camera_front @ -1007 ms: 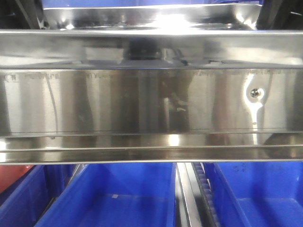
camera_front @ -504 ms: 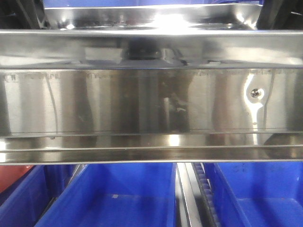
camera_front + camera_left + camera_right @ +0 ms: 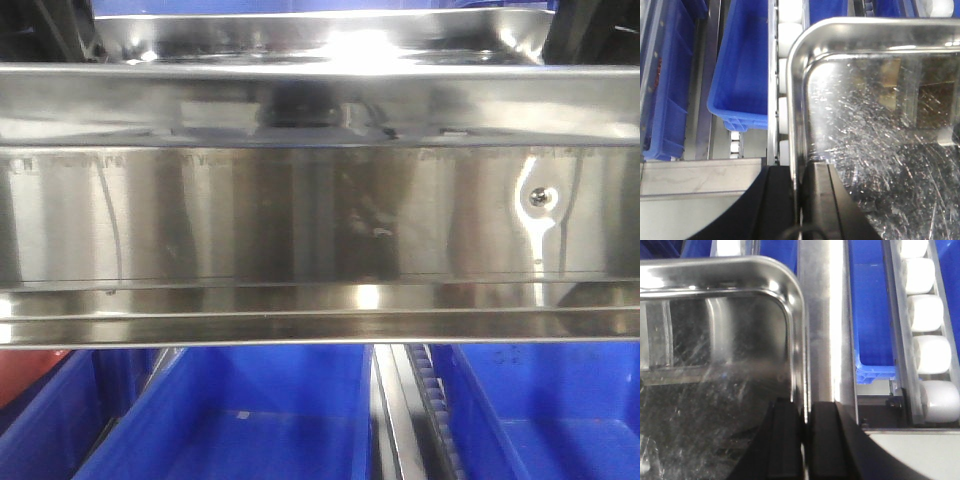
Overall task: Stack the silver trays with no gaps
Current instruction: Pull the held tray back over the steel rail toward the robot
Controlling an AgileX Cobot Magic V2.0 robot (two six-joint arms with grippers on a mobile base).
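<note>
A silver tray [image 3: 320,35] shows at the top of the front view, just above the steel shelf rail. In the left wrist view my left gripper [image 3: 799,200] is shut on the left rim of the silver tray [image 3: 880,125], one finger inside and one outside. In the right wrist view my right gripper [image 3: 805,440] is shut on the right rim of the same silver tray [image 3: 715,365]. The tray is scratched and empty. Both grippers show dark in the top corners of the front view. No second tray can be made out.
A long steel shelf rail [image 3: 300,215] with a screw [image 3: 541,197] fills the front view. Blue bins [image 3: 250,420] sit below it. Blue bins [image 3: 742,65] and white rollers [image 3: 932,360] lie beneath and beside the tray.
The tray's front edge at the top of the front view has shifted slightly; the rest is unchanged.
</note>
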